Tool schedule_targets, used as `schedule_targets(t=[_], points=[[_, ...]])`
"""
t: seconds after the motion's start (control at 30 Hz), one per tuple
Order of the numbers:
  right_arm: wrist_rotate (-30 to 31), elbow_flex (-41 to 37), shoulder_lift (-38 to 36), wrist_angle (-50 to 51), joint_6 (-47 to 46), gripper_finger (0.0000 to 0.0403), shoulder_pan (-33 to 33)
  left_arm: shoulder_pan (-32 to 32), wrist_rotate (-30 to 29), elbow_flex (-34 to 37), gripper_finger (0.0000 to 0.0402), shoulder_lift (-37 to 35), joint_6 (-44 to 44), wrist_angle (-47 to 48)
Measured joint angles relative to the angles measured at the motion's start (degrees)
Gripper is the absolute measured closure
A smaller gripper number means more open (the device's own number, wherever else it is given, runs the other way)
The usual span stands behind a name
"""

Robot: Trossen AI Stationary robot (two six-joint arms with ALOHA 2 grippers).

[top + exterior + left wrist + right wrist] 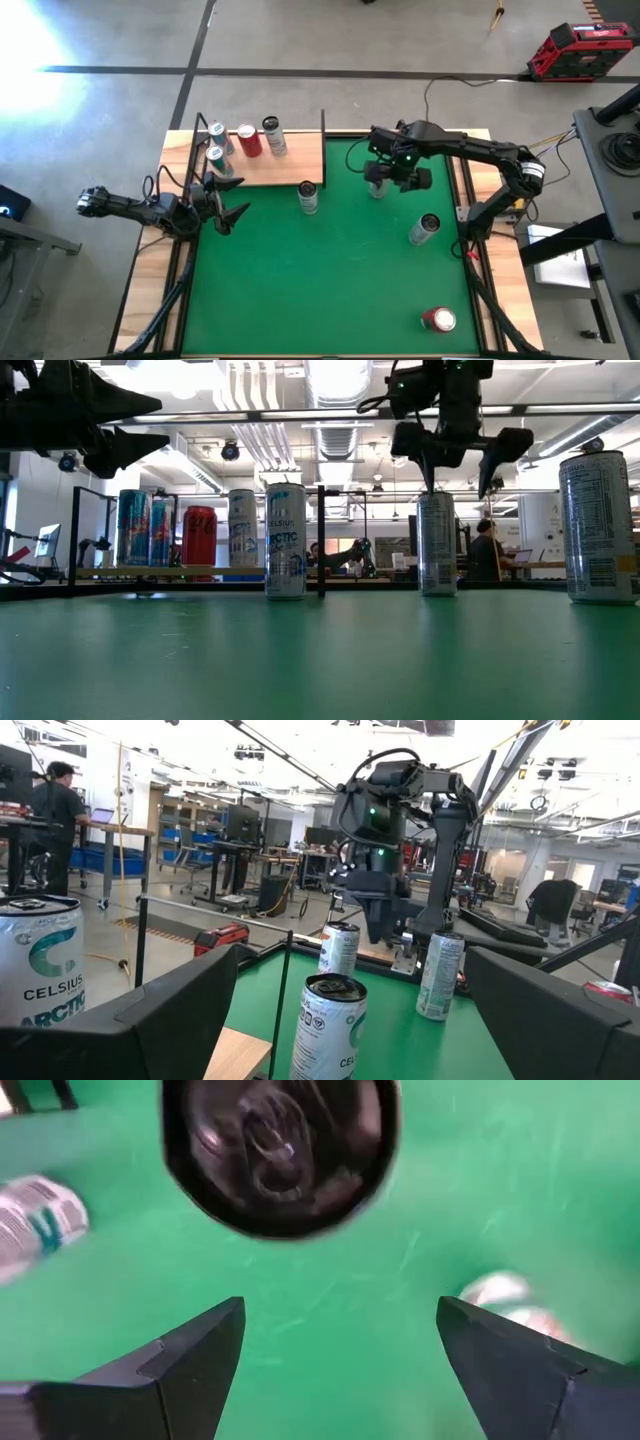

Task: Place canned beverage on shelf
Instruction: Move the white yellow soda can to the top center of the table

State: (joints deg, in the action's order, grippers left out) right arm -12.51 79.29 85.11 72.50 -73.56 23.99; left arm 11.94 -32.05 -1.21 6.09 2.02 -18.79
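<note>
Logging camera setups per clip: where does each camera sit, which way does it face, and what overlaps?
High view: overhead, straight down on the green mat and shelf; both arms show.
Low view: table height, looking level across at upright cans; both grippers hang in from above.
Left wrist view: looks across the table past open fingers at the right arm.
Right wrist view: looks down past open fingers on a can top.
Shared: the can under the right gripper also shows in high and low views.

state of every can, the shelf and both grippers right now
shelf: holds four upright cans
white can: upright on mat beside shelf
silver can: upright under right gripper
right gripper: open, above it
left gripper: open, empty
red can: standing upright
</note>
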Motion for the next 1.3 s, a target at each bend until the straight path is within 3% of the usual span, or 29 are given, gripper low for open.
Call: schedule_targets(t=[0.1, 0.3, 0.67, 0.8, 1.3], points=[[-0.4, 0.0, -0.1, -1.5, -9.3, 0.0083, 0.0, 0.0, 0.0, 0.0, 0.0027, 0.0, 0.0, 0.0], [0.8, 0.0, -0.4, -6.3, -18.3, 0.0083, 0.0, 0.0, 0.0, 0.0, 0.0027, 0.0, 0.0, 0.0], [11.2, 0.0, -0.5, -6.9, -39.1, 0.0083, 0.0, 0.0, 0.0, 0.0, 0.0027, 0.0, 0.0, 0.0], [15.0, 0.0, -0.5, -6.9, -41.8, 0.0083, 0.0, 0.0, 0.0, 0.0, 0.0027, 0.0, 0.0, 0.0], [19.4, 0.0, 0.3, -7.1, -39.9, 0.0083, 0.1, 0.0, 0.0, 0.0, 0.0027, 0.0, 0.0, 0.0]])
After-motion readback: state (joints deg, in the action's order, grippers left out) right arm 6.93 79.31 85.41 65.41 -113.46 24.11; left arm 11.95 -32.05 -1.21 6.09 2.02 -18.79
